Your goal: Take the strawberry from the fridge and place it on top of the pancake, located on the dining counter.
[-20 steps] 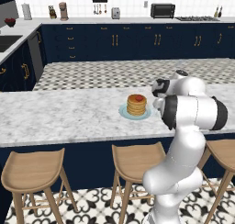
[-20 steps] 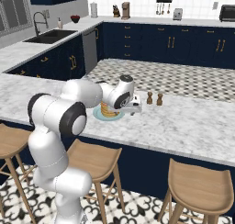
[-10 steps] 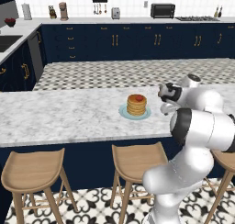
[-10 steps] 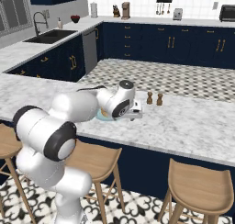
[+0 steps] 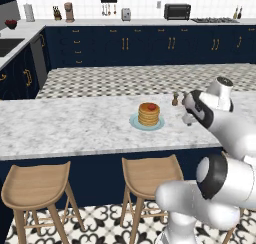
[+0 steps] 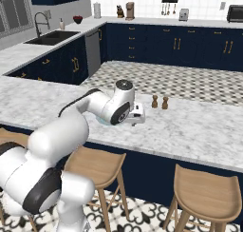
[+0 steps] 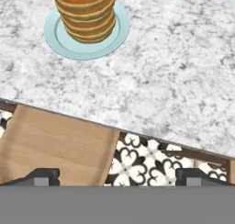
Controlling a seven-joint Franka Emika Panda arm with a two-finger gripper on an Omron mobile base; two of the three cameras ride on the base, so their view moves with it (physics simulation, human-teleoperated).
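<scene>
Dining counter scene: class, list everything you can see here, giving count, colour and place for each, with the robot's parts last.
strawberry: one, red, on top of the pancake
pancake: one stack, golden-brown, on the plate
plate: one, pale blue, on the dining counter
dining counter: one, white-grey marble
shakers: two, brown, side by side on the counter
stools: wooden, along the counter's near side
end effector: one, dark fingertips, apart, holding nothing

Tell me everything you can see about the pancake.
The pancake is a short stack of round golden-brown cakes, upright on a pale blue plate on the marble dining counter. A small red strawberry sits on its top. Nothing else touches it; the gripper is open, back off the stack over the counter's edge.
</scene>
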